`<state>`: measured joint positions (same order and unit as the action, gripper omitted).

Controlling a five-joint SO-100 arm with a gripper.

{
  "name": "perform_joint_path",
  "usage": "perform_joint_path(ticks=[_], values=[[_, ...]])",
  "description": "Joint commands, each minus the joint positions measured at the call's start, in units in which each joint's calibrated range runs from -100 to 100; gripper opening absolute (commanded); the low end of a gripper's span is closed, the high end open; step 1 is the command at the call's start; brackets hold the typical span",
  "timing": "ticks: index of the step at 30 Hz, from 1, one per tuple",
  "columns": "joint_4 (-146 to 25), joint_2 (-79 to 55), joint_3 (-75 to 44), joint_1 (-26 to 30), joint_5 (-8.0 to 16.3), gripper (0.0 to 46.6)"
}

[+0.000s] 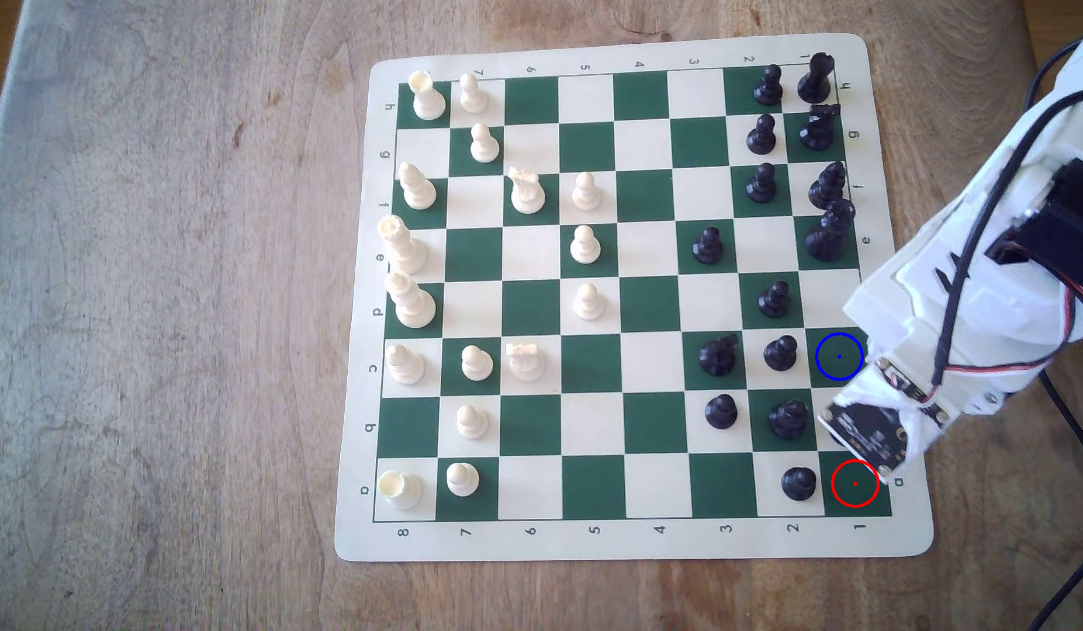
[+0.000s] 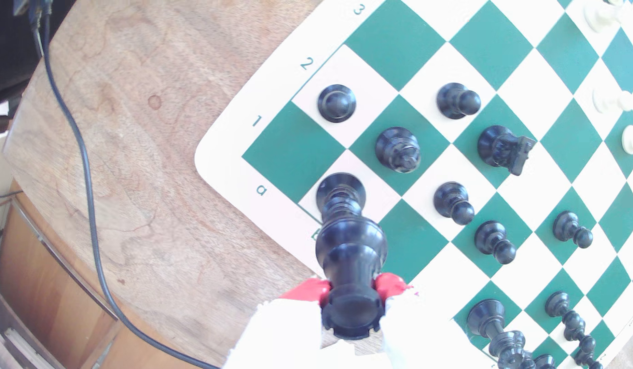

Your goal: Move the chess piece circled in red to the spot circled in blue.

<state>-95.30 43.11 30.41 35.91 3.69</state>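
The black rook (image 2: 350, 269) looks like light, stiff, glossy plastic, so it may slip if squeezed on its flared top; the narrow neck just under the crown is the sounder hold. That is where the gripper (image 2: 352, 289) has it, red-padded jaws clamped either side, the piece lifted off the board (its base hangs over the edge squares near the letter a), short of the blue-ringed square (image 1: 839, 357)
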Motion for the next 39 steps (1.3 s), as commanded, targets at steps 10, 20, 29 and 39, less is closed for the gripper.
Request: perform_joint_path(ticks=[10,20,29,39], values=[[0.0,9.2,12.6,-6.7,-2.8,0.5],[6.5,7.1,22.3,-7.2,-3.1,0.5],[14.1,3.5,28.3,-8.4,-3.5,0.5],[18.8,2.3,32.2,-9.4,-3.7,0.5]])
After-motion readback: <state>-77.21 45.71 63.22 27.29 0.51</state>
